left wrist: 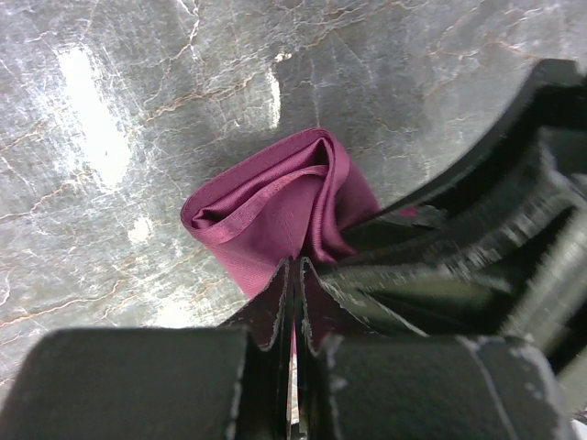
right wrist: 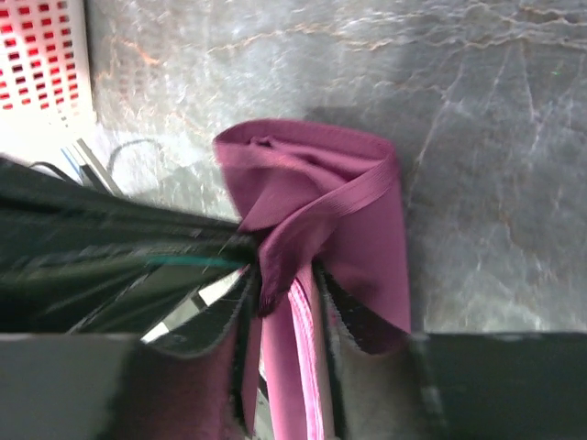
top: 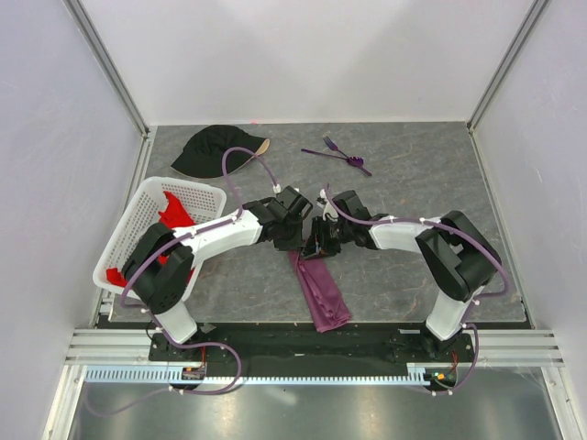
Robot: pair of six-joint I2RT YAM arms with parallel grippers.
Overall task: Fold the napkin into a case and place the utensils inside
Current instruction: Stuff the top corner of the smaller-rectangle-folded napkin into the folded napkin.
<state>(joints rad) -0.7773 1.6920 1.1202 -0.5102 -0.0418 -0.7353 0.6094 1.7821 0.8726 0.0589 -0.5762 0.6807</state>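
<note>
The plum-purple napkin (top: 321, 293) lies as a narrow folded strip on the grey table, running from mid-table toward the near edge. Its far end is bunched up where both grippers meet. My left gripper (top: 303, 240) is shut on that end; the left wrist view shows the napkin (left wrist: 275, 215) curling out past the tips of the left gripper (left wrist: 295, 266). My right gripper (right wrist: 286, 275) stands open, its fingers (right wrist: 349, 326) apart with folds of the napkin (right wrist: 339, 202) lying between them. The purple utensils (top: 336, 154) rest at the far middle of the table, apart from both arms.
A black cap (top: 215, 151) sits at the far left. A white lattice basket (top: 138, 215) holding a red cloth (top: 174, 215) stands at the left edge, beside the left arm. Grey walls enclose the table on three sides.
</note>
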